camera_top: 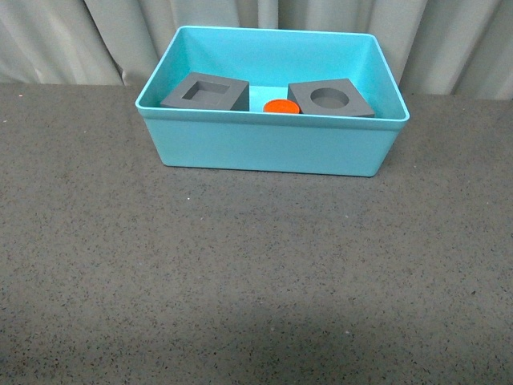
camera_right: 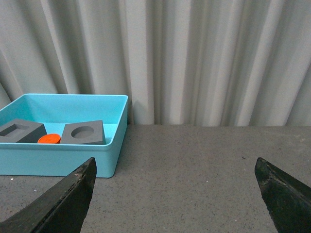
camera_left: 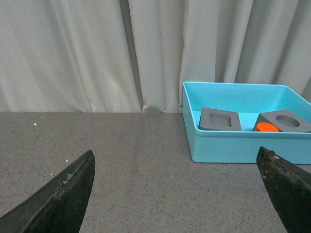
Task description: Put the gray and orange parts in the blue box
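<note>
Box [camera_top: 264, 148] first: I see a light turquoise-blue bin with rimmed edge, its long side running left to right across the dark speckled surface [camera_top: 240, 281]. Inside sit a gray cube with a square recess [camera_top: 205, 91] at left, a gray cube with a round recess [camera_top: 330, 99] at right, both recesses up, and the orange cylinder [camera_top: 281, 107] upright between them. My left claw [camera_left: 177, 191] and right claw [camera_right: 177, 191] both stand spread wide, holding nothing.

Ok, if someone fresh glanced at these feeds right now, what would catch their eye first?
The blue box at the far middle of the dark table, bright against the pale curtain. Inside it sit the gray cube with a square recess on the left, the gray cube with a round recess on the right, and the orange cylinder between them. Both wrist views show open jaws holding nothing.
</note>
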Controlling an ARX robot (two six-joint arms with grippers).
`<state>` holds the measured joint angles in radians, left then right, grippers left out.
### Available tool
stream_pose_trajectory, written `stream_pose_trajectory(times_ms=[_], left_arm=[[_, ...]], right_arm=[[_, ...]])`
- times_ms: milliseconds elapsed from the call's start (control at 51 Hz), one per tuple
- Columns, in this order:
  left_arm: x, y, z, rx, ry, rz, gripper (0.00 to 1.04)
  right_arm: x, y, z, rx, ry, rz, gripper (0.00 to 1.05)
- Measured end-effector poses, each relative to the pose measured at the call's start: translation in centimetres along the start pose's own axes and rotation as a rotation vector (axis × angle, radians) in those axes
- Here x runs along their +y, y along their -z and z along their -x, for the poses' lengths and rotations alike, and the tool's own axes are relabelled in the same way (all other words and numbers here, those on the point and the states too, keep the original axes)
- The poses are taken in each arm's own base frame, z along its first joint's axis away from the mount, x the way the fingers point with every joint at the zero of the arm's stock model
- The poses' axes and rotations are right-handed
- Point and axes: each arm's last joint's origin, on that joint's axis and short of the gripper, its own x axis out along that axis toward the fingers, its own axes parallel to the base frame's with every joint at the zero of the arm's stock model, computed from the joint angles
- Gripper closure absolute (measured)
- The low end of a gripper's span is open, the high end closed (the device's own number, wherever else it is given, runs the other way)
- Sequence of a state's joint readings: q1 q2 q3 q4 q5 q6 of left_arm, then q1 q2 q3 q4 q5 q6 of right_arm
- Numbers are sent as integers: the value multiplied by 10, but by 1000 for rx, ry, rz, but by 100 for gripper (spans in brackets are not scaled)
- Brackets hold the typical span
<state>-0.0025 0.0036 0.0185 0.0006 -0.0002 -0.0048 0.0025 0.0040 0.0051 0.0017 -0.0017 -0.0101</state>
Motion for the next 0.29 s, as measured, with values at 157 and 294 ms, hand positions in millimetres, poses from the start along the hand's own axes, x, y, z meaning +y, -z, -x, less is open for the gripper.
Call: stream_pose_trajectory(times_ms=[157, 294], left_arm=[[0, 0, 0, 0, 0, 0, 7], [0, 0, 0, 0, 0, 0, 7]], right_arm=[[0, 0, 0, 0, 0, 0, 10], [0, 0, 0, 0, 0, 0, 10]])
